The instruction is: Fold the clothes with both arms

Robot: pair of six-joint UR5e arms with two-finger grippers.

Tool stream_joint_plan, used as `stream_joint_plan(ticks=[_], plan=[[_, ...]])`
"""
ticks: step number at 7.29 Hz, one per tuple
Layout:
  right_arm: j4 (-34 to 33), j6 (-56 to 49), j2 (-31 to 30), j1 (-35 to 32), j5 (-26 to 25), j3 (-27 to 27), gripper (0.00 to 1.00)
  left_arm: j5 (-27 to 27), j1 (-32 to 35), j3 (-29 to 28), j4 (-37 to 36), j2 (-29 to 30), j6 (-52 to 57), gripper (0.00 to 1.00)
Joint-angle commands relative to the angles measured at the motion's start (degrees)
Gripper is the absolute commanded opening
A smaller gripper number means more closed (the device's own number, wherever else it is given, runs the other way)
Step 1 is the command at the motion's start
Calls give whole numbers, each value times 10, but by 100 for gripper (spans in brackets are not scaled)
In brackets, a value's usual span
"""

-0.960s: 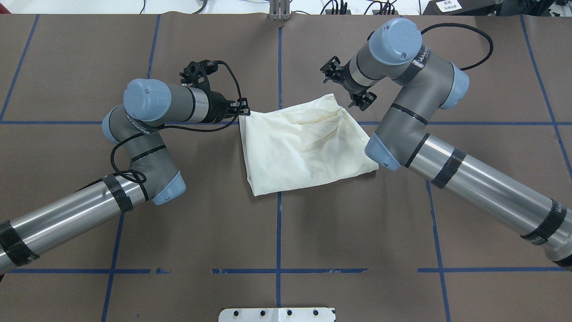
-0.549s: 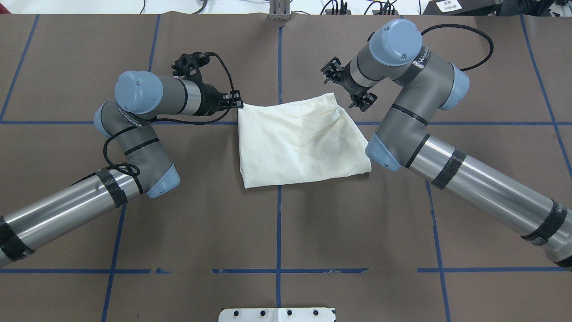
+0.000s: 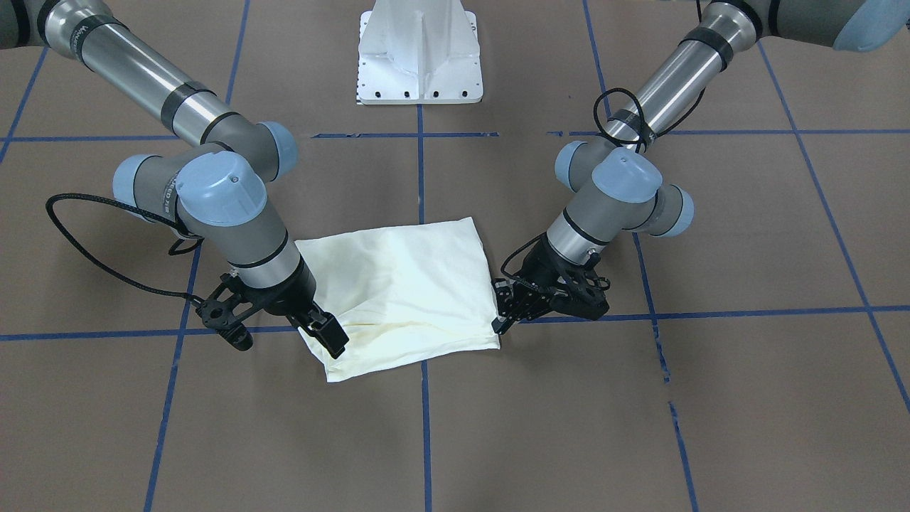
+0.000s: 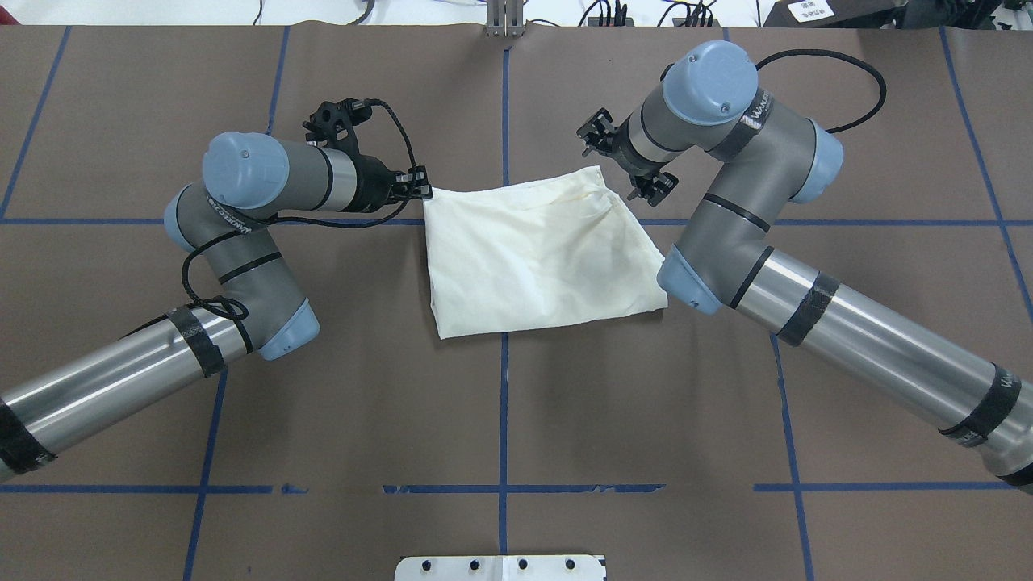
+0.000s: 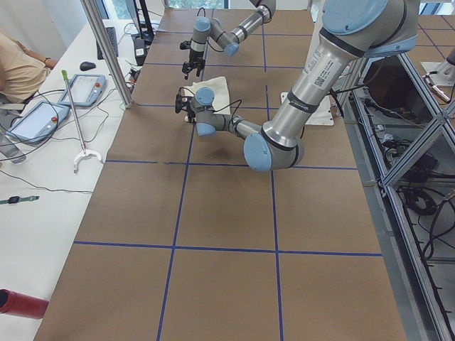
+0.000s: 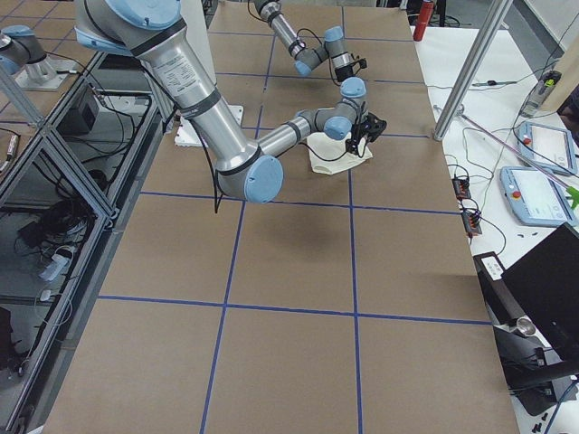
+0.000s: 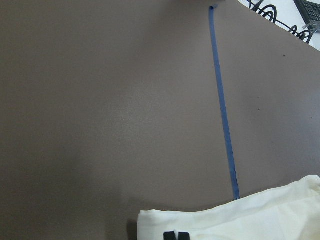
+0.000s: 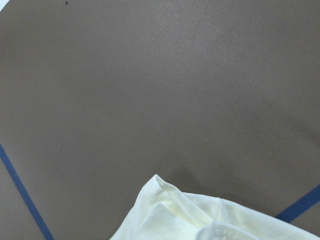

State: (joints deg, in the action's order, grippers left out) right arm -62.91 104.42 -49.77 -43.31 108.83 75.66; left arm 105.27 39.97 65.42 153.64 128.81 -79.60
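Two black bands bear writing, white lettering on the wrist of the right arm (image 4: 871, 347) and on that of the left arm (image 4: 105, 387), too small to read. Your T-shirt (image 4: 541, 258) lies mid-table (image 4: 363, 420) as a cream four-sided packet, plain side up, straddling the central blue tape line (image 4: 503, 420). It is smooth over most of its face, with creases gathering at the far corner on the robot's right. Its long axis runs across the table from arm to arm, slightly skewed, the right far corner reaching further from the robot than the left. The left gripper (image 3: 500, 323) sits at the left far corner, its two tips pinched together on the cloth's edge in the wrist view. The right gripper (image 3: 333, 341) rests over the creased corner; its claw is open.
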Motion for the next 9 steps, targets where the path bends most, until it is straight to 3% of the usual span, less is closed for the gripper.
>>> stream_joint_plan(ticks=[1,2,4,5,6,7,8,9], plan=[[1,9,5,39,-26,18,100,0,2,9,3,-1,0,39],[1,11,6,72,-57,26,100,0,4,11,0,-1,0,43],[1,12,12,113,-87,40,100,0,9,11,-2,-1,1,43],[1,12,11,132,-114,35,84,0,10,11,-2,-1,1,43],[-2,41,12,133,-127,34,13,0,10,11,-2,-2,1,43],[-2,24,13,126,-128,20,0,0,10,11,-2,-7,1,43],[-2,15,18,112,-129,6,0,0,10,11,5,-16,2,43],[2,-23,39,92,-128,-42,0,-1,10,12,5,-18,2,43]])
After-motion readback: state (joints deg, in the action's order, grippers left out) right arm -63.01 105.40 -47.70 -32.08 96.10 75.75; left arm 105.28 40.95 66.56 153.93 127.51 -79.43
